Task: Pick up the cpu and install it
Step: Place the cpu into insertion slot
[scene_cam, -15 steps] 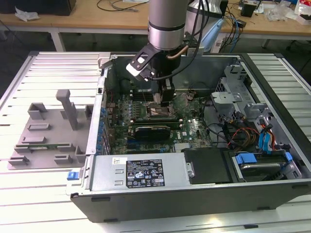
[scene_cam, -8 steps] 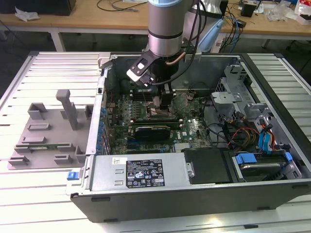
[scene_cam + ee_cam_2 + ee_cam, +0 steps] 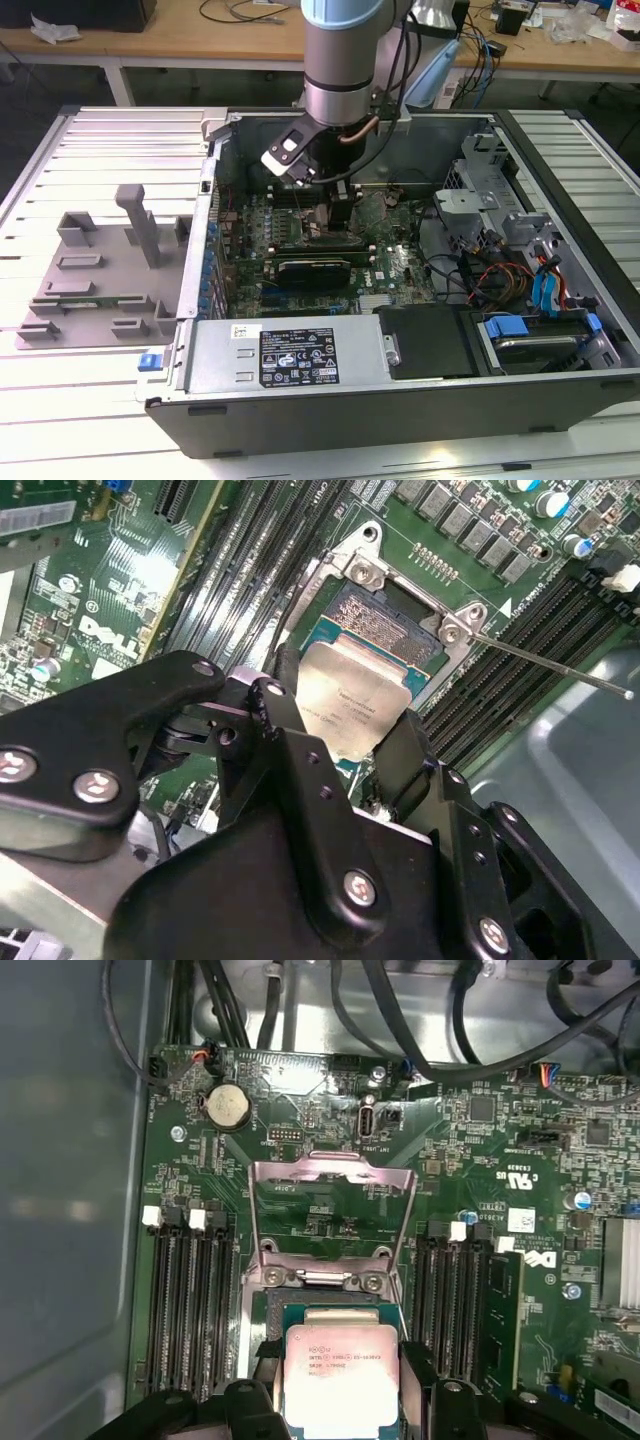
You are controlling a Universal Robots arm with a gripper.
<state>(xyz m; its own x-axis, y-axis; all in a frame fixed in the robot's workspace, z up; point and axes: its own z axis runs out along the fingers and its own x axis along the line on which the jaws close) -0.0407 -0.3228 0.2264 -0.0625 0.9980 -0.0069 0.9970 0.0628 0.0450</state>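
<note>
The cpu (image 3: 340, 1370), a flat square chip with a silvery top plate, sits between my gripper's black fingers (image 3: 262, 1362), which press on two opposite edges. In the second wrist view the cpu (image 3: 352, 702) hangs tilted just over the open socket (image 3: 385, 620), partly covering it. The socket's metal load plate (image 3: 330, 1205) stands flipped up and its thin lever (image 3: 550, 665) sticks out sideways. In the exterior view my gripper (image 3: 335, 215) reaches down into the open computer case over the green motherboard (image 3: 390, 265).
Memory slots (image 3: 190, 1300) flank the socket on both sides. The case walls (image 3: 205, 230) surround the board. A power supply (image 3: 290, 355) and a drive cage (image 3: 540, 340) line the near side. A grey plastic tray (image 3: 100, 270) lies at the exterior view's left.
</note>
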